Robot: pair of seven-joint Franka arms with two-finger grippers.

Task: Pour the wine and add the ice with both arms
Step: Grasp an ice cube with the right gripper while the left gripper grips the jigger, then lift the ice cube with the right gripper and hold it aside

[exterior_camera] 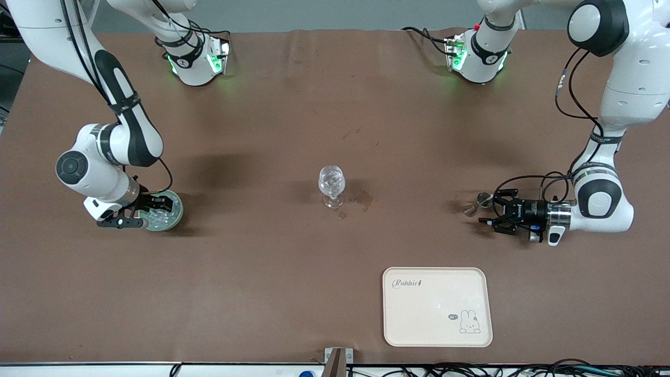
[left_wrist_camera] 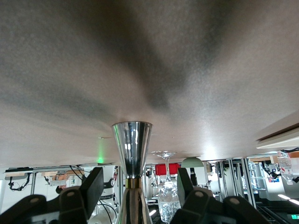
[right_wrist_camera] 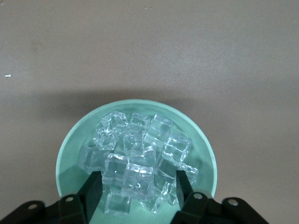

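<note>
A clear stemmed glass (exterior_camera: pixel 331 184) (left_wrist_camera: pixel 168 198) stands mid-table with clear chunks in it. A green bowl (exterior_camera: pixel 177 214) (right_wrist_camera: pixel 65 158) heaped with ice (exterior_camera: pixel 163 217) (right_wrist_camera: pixel 140 149) sits toward the right arm's end. My right gripper (exterior_camera: pixel 156 208) (right_wrist_camera: pixel 138 184) is down in the bowl, open, its fingers on either side of several cubes. Toward the left arm's end stands a silver jigger (exterior_camera: pixel 475 204) (left_wrist_camera: pixel 132 140). My left gripper (exterior_camera: pixel 488 211) (left_wrist_camera: pixel 139 182) reaches level with the table and is open around the jigger, with a gap on each side. No wine is in view.
A cream tray (exterior_camera: pixel 388 309) with a rabbit print lies nearer the front camera than the jigger. A small wet stain (exterior_camera: pixel 364 199) marks the brown table cover beside the glass. Both arm bases stand along the table's edge farthest from the camera.
</note>
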